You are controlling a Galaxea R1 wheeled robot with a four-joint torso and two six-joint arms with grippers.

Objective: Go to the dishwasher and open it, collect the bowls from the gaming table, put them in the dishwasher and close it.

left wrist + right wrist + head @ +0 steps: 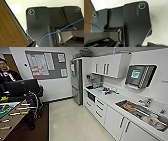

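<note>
I face a kitchen. A dark-fronted built-in unit (91, 97) sits under the white counter (112, 100) beside the fridge; I cannot tell whether it is the dishwasher. At the left edge stands a table (11, 122) bearing a green board and small game pieces, which looks like the gaming table. The bowls are out of view. In both wrist views the robot's dark plate hangs above pale floor (41, 3) and brown carpet (8, 30).
A steel fridge (77, 80) stands at the far end of the counter, and a sink (142, 113) with dishes lies near right. White drawers and cabinets line the right side. A person (7, 74) stands behind a dark monitor (21, 87) at left. Pale floor (72, 122) runs ahead.
</note>
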